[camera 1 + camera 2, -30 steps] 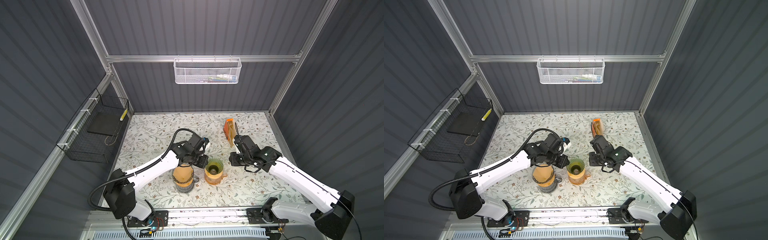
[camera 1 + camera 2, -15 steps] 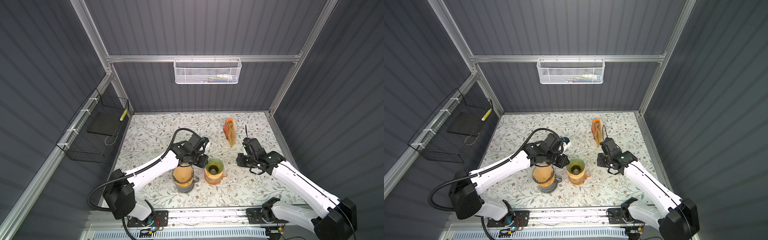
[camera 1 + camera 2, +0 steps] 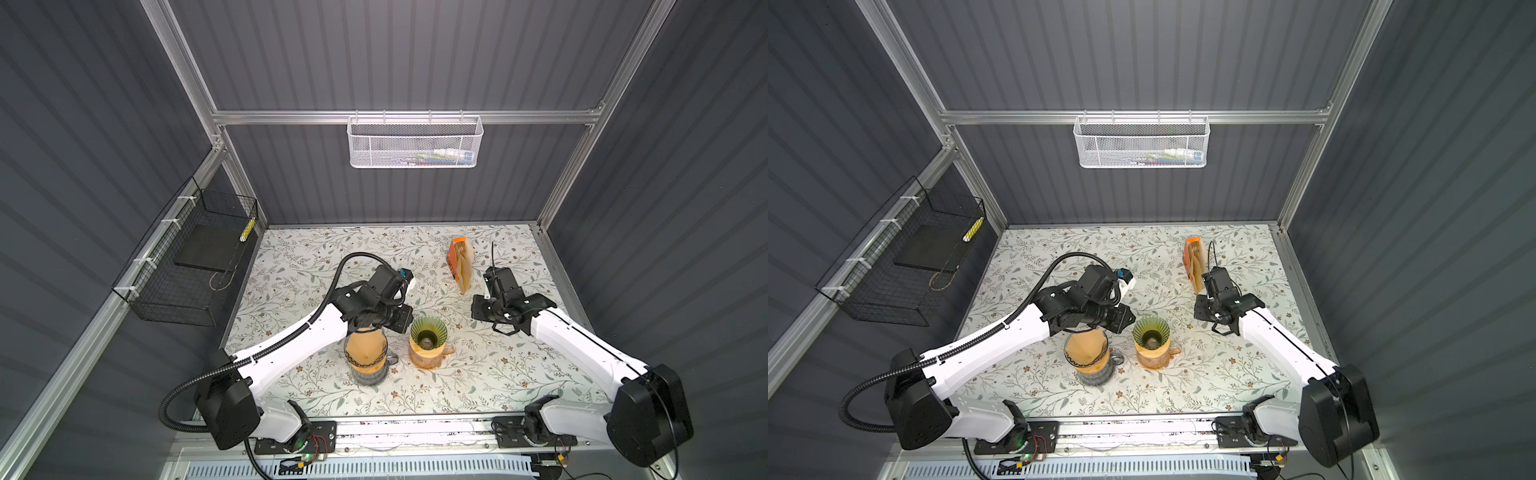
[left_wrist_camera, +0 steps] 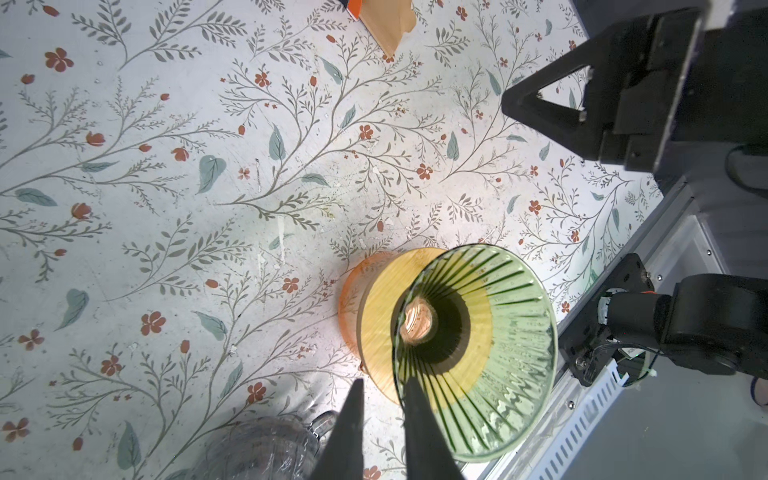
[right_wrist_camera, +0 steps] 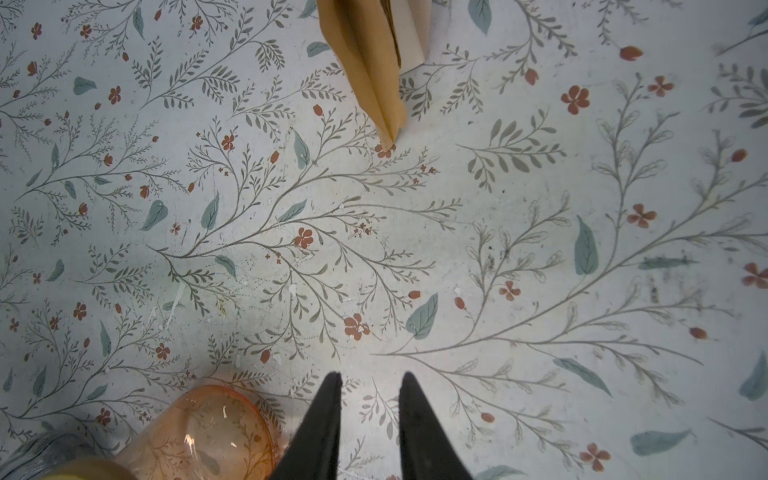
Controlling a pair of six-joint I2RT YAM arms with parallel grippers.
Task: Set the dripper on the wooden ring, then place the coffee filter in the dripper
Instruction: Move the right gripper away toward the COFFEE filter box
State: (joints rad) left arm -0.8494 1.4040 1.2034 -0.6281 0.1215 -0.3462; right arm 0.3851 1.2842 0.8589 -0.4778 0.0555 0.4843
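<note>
Coffee filter [image 3: 365, 352], a brown paper cone, stands point-down in the top of a clear glass vessel [image 3: 368, 377] at lower centre of both top views, partly under the left arm's wrist; just to its right, apart from it, the green ribbed dripper [image 3: 439, 328] sits on a wooden collar [image 4: 374, 324] over an orange glass mug [image 4: 347, 299], its bowl showing clear down to the hole; more brown filters stand in an orange pack [image 3: 460, 266] at upper right of the floral table [image 3: 316, 257].

Left gripper [image 4: 383, 382], at the lower edge of the left wrist view: its two black fingers [image 4: 349, 424] stand a narrow gap apart, tabletop showing between them and nothing clamped; the finger nearer the dripper overlaps its rim, and whether it touches I cannot tell.

Right gripper [image 5: 372, 376], at lower centre of the right wrist view: parted a little wider, only tabletop between the tips, holding nothing; the mug lies at lower left of that view, the pack's tip at the top.

Print on the pack is too small to read; so is the coloured print on the things in the white mesh basket [image 3: 415, 143] on the back wall.
</note>
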